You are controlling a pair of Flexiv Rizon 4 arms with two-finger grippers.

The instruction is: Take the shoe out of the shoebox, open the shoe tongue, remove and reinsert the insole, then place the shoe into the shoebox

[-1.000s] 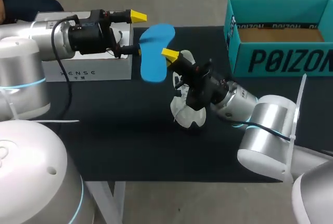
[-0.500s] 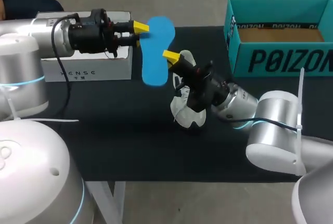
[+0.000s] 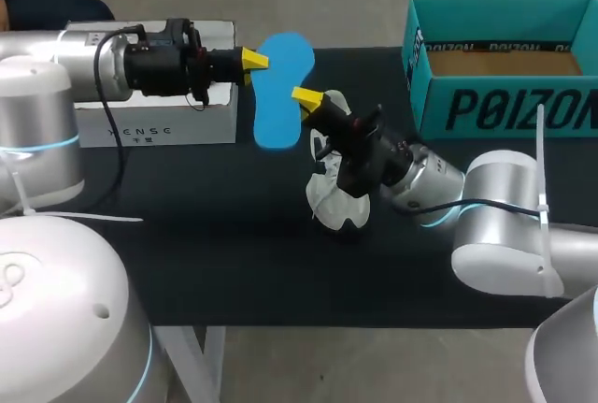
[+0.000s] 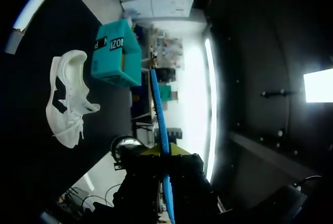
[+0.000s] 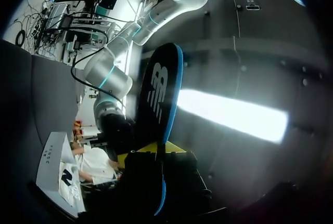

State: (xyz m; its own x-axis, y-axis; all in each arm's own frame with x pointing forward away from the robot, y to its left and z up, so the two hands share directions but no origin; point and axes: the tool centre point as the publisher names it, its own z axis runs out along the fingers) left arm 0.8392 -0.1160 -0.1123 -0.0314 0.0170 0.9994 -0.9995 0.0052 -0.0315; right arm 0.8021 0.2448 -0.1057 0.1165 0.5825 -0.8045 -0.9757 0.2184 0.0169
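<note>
The blue insole (image 3: pixel 280 90) hangs in the air over the black table, held from two sides. My left gripper (image 3: pixel 253 58) is shut on its upper left edge; the insole (image 4: pixel 157 104) shows edge-on between the fingers. My right gripper (image 3: pixel 306 98) is shut on its lower right edge, the dark underside of the insole (image 5: pixel 158 96) rising ahead of it. The white shoe (image 3: pixel 338 199) lies on the table under the right wrist, beside and below the left gripper (image 4: pixel 165 154) as the shoe (image 4: pixel 67 96). The open teal shoebox (image 3: pixel 505 108) stands at the back right.
A white box (image 3: pixel 159 121) stands at the back left beneath my left arm, also seen as the white box (image 5: pixel 54 162) in the right wrist view. The teal shoebox (image 4: pixel 115 52) lies beyond the shoe. The black table (image 3: pixel 234 253) stretches toward the front edge.
My left gripper, wide open around the insole's top a second ago, has shut on it. The insole has swung a little more upright. My right gripper has kept its hold.
</note>
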